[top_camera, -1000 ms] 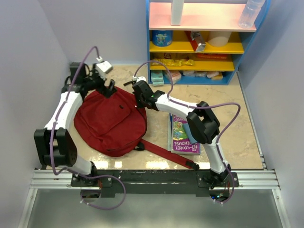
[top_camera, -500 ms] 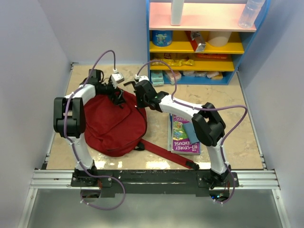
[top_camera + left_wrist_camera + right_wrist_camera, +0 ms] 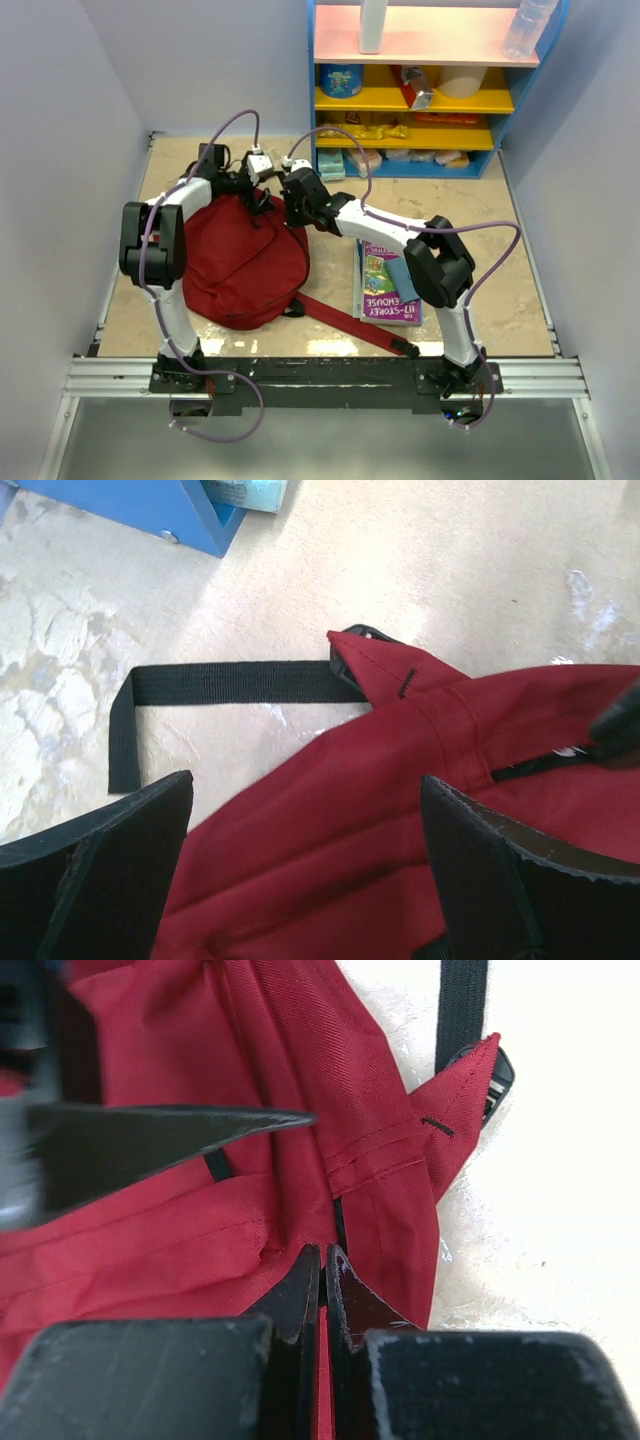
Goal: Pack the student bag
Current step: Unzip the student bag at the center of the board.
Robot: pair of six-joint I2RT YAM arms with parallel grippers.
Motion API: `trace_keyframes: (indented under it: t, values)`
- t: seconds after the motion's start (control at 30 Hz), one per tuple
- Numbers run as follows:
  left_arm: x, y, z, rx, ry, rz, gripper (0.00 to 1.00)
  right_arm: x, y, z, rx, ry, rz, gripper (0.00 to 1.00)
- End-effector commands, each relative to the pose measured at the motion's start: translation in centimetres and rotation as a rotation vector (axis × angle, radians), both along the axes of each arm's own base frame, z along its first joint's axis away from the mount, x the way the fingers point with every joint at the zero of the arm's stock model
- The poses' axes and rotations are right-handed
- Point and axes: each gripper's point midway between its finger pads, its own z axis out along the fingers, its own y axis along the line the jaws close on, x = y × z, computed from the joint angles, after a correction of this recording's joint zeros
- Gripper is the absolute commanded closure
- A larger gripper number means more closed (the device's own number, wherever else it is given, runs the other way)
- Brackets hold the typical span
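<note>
The student bag (image 3: 235,265) lies flat on the counter (image 3: 500,230), at 9 o'clock from a purple book (image 3: 388,285). Its top end points to 12 o'clock and its long red strap (image 3: 350,322) trails off toward 4 o'clock. The step in hand looks like getting the bag open, and nothing has gone inside yet. Both arms meet at its top edge. The right end effector (image 3: 322,1252) has its fingers pressed together with a sliver of red between them, apparently nipping a fold of fabric beside the black zip line (image 3: 340,1222). The left end effector (image 3: 308,785) hangs over the same edge with its fingers spread wide, gripping nothing. The next move probably calls for the left one to lower and close on the zip pull or the opposite lip, so the two can draw the mouth apart without dragging the whole bag. The overhead view alone shows the book, and the blue shelf unit (image 3: 322,100) at 12 o'clock is stocked with what may be further things to pack. The left wrist view shows a black webbing strap (image 3: 200,684) folded on the counter at 10 o'clock from the bag's corner. Only the right wrist view shows how the pinched cloth sits.
</note>
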Motion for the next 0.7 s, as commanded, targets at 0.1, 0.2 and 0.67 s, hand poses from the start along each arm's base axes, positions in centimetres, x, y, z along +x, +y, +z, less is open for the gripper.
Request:
trace_keyframes:
  t: [0.1, 0.2, 0.67]
  values:
    - [1.9, -2.2, -1.5, 0.042, -0.061, -0.089, 0.09, -0.3, 0.6, 4.4, 0.101, -0.047, 0.018, 1.00]
    - [1.9, -2.3, -2.6, 0.059, -0.021, -0.107, 0.21, -0.5, 0.6, 4.4, 0.098, -0.047, 0.021, 1.00]
    - [3.3, 0.2, -1.3, 0.108, -0.022, -0.019, 1.00, 0.2, -2.1, 3.6, -0.010, -0.068, -0.085, 1.00]
